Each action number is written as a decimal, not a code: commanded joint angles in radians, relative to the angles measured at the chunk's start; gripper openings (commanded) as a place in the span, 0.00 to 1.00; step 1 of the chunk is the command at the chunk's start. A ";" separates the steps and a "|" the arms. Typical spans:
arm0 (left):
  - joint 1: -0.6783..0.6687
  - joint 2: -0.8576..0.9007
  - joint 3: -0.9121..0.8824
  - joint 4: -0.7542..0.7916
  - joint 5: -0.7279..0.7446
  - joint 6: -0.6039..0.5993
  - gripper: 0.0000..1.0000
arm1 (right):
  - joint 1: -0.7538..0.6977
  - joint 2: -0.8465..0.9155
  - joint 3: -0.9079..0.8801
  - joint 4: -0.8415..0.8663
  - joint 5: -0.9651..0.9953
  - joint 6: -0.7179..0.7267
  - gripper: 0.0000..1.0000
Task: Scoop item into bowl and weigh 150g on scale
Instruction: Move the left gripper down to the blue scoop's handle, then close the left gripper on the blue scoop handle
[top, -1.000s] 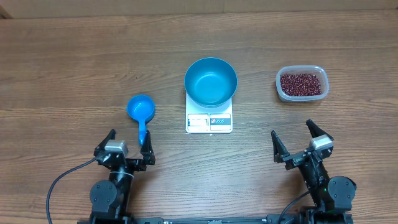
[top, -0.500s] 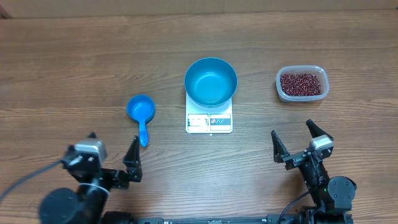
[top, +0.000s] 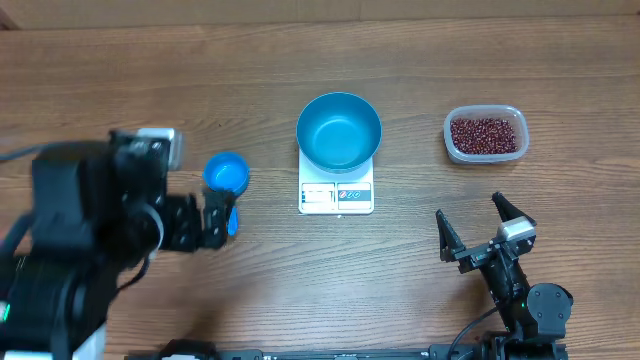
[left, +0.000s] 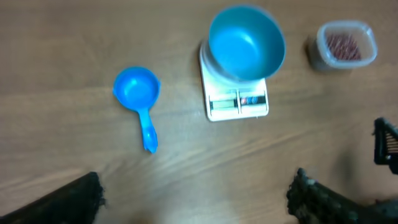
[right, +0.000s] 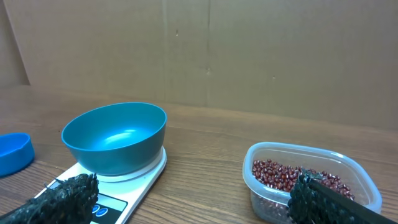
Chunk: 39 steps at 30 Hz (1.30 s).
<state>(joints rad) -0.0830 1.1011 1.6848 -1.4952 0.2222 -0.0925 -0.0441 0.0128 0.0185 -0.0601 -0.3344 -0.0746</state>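
The blue bowl (top: 338, 132) sits on the white scale (top: 336, 197) at mid-table; it looks bare inside. The red-brown beans (top: 486, 135) fill a clear tub at the right. A small blue scoop (left: 137, 90) lies left of the scale, handle toward me. My left gripper (left: 196, 198) hangs open high above the table, nothing between its fingers; the scoop lies ahead of it. In the overhead view the left arm (top: 90, 230) covers the scoop's handle. My right gripper (top: 470, 213) rests open near the front edge, facing the bowl (right: 115, 137) and the beans (right: 292, 174).
The clear plastic tub (top: 512, 118) stands apart from the scale, to its right. A cardboard wall (right: 249, 50) closes the far side of the wooden table (top: 150, 90). The scale's display (left: 239, 102) faces the front.
My left arm has lifted from its rest at the front and swung left and up, now high over the scoop's handle. The right arm has not moved.
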 joint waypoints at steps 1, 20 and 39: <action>0.006 0.077 0.021 0.003 0.023 0.026 0.57 | 0.006 -0.010 -0.010 0.005 0.000 0.000 1.00; 0.004 0.316 -0.330 0.084 -0.003 -0.100 0.98 | 0.006 -0.010 -0.010 0.005 0.000 0.000 1.00; 0.004 0.548 -0.550 0.512 -0.189 -0.157 0.64 | 0.006 -0.010 -0.010 0.005 0.000 0.000 1.00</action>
<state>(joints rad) -0.0826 1.6062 1.1465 -0.9890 0.0551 -0.2596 -0.0441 0.0128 0.0185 -0.0608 -0.3340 -0.0750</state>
